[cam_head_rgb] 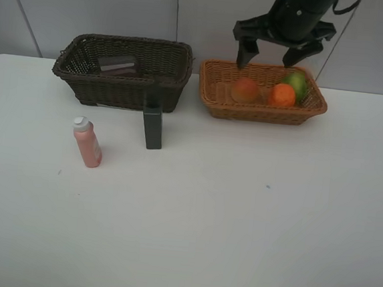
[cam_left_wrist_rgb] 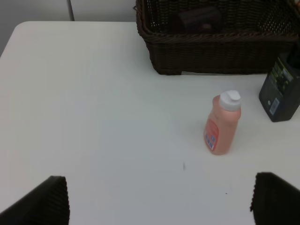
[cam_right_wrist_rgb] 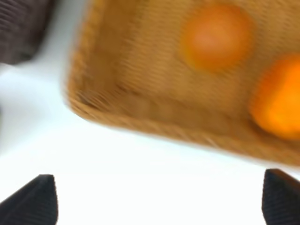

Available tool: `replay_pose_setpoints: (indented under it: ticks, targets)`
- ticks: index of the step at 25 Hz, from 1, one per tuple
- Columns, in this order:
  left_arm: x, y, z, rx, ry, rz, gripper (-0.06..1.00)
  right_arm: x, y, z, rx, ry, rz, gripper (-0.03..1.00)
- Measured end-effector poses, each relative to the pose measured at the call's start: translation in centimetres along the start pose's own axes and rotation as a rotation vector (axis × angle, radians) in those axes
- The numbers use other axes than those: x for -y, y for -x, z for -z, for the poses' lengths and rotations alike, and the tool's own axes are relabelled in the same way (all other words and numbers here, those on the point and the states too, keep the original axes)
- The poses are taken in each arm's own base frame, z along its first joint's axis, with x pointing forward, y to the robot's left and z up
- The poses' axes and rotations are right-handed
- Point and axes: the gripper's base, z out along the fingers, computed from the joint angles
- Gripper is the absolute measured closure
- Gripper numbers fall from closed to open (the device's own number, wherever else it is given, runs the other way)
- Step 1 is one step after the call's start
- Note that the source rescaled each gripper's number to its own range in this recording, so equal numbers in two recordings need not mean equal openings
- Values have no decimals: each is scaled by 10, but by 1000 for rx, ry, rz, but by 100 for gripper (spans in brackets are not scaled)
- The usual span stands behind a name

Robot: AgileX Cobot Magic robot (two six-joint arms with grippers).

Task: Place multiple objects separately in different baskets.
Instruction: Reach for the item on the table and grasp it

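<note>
- The pink bottle (cam_head_rgb: 87, 142) is seen standing upright on the table (cam_head_rgb: 239, 215), its long axis vertical. It is set well in front of the dark basket (cam_head_rgb: 115, 90) and apart from the dark bottle (cam_head_rgb: 152, 128), which stands just beside that basket's front wall.
- The left claw (cam_left_wrist_rgb: 159, 201) is held wide apart and empty. The pink bottle is found ahead of it, between claw and dark basket, off the centre line toward the dark bottle's side.
- The right claw (cam_head_rgb: 271, 55) is spread apart with nothing gripped, above the near side of the light basket (cam_head_rgb: 261, 113). A red fruit (cam_head_rgb: 245, 89), an orange (cam_head_rgb: 283, 94) and a green fruit (cam_head_rgb: 296, 84) are lodged there.
- Both bottles lie well apart from the right claw, so the left arm is judged the nearer.
- Bare table is left all round the pink bottle. On a lift, only the dark bottle and the basket wall would need clearing.
- A dark object (cam_head_rgb: 118, 64) is already lodged in the dark basket.
</note>
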Motion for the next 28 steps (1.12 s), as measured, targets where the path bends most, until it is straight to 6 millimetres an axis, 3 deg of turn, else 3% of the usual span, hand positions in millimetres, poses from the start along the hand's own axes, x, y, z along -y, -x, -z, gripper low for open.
replay_pose_setpoints:
  ticks: [5, 9, 15, 22, 25, 28]
  targets:
    - [0, 0, 0, 0, 0, 0, -6, 67, -54, 42, -10, -67, -154, 7]
    - [0, 0, 0, 0, 0, 0, -6, 94, -101, 90, 73, -105, -233, 7]
    - [0, 0, 0, 0, 0, 0, -6, 90, -166, 156, 264, -113, -249, 7]
    - [0, 0, 0, 0, 0, 0, -6, 78, -244, 218, 532, -111, -254, 7]
    - [0, 0, 0, 0, 0, 0, -6, 74, -275, 230, 625, -110, -256, 7]
    - [0, 0, 0, 0, 0, 0, -6, 71, -303, 226, 670, -110, -256, 7]
